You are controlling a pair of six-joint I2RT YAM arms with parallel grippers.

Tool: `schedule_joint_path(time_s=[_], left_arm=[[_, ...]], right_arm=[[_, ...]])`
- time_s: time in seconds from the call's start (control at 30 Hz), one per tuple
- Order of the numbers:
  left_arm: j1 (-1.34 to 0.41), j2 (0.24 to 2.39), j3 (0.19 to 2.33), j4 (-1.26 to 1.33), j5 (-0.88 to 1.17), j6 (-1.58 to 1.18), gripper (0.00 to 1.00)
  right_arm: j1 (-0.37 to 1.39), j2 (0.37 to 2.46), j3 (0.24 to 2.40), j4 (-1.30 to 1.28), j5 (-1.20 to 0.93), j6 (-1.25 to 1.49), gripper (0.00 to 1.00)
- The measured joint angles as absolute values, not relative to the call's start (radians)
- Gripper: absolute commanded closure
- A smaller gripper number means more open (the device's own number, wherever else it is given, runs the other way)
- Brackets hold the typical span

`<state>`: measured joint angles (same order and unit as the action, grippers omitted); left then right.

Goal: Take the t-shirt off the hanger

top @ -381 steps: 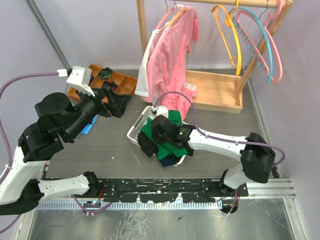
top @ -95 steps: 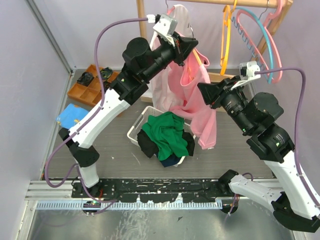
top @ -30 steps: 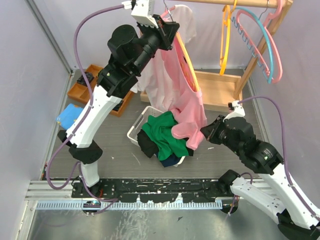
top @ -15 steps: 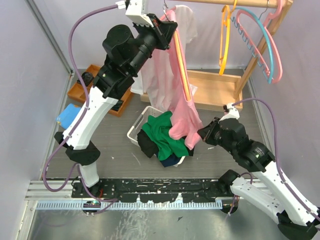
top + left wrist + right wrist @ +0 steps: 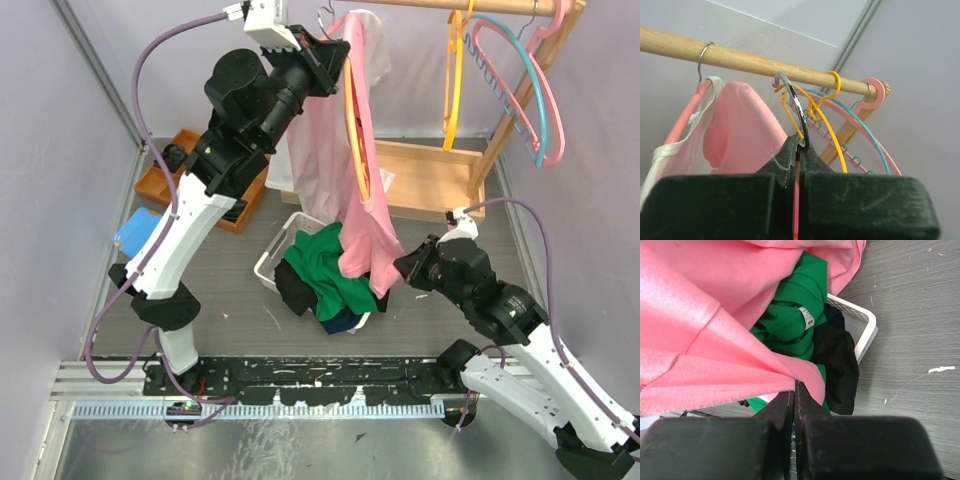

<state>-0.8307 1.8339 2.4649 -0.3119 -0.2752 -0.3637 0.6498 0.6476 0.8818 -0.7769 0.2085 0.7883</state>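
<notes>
Left fingers [image 5: 715, 205] are clamped together on the neck of the hanger [image 5: 799, 112], right under its metal hook. Left gripper [image 5: 338, 55] is up high, close to the wooden rod [image 5: 750, 62]; cannot tell if the hook touches the rod. Pink t-shirt [image 5: 368, 215] is on the hanger, part of the hanger's loop showing through the neck opening. Shirt stretches down and right to the right gripper [image 5: 795, 390]. Right fingers [image 5: 715, 450] are pinched tight on a fold of the pink fabric, well above the table. White basket [image 5: 866, 332] is just beside that grip, holding a green garment [image 5: 785, 315] and dark clothes [image 5: 837, 370]. Shirt's lower edge drapes over the green garment. Yellow hanger [image 5: 452, 75] and pink and blue hangers [image 5: 530, 90] are on the rod to the right.
</notes>
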Motion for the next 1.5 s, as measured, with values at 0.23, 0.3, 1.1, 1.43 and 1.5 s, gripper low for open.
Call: schedule_joint_path(time_s=[0.23, 0.3, 1.1, 1.43, 1.5], left_arm=[[-0.831, 1.841, 2.474, -0.309, -0.306, -0.391, 1.00], [-0.830, 1.843, 2.474, -0.303, -0.309, -0.398, 1.00], [-0.862, 1.908, 2.479, -0.387, -0.374, -0.366, 1.00], [-0.862, 1.956, 2.506, -0.413, -0.414, -0.340, 1.00], [-0.862, 1.958, 2.507, -0.412, -0.422, -0.337, 1.00]], right_arm=[[0.650, 0.645, 0.875, -0.764, 0.208, 0.769, 0.81], [0.649, 0.629, 0.875, -0.752, 0.208, 0.756, 0.73], [0.649, 0.800, 1.372, -0.662, -0.005, 0.374, 0.54], [0.649, 0.816, 1.369, -0.667, -0.086, 0.351, 0.54], [0.649, 0.811, 1.362, -0.669, -0.096, 0.349, 0.54]])
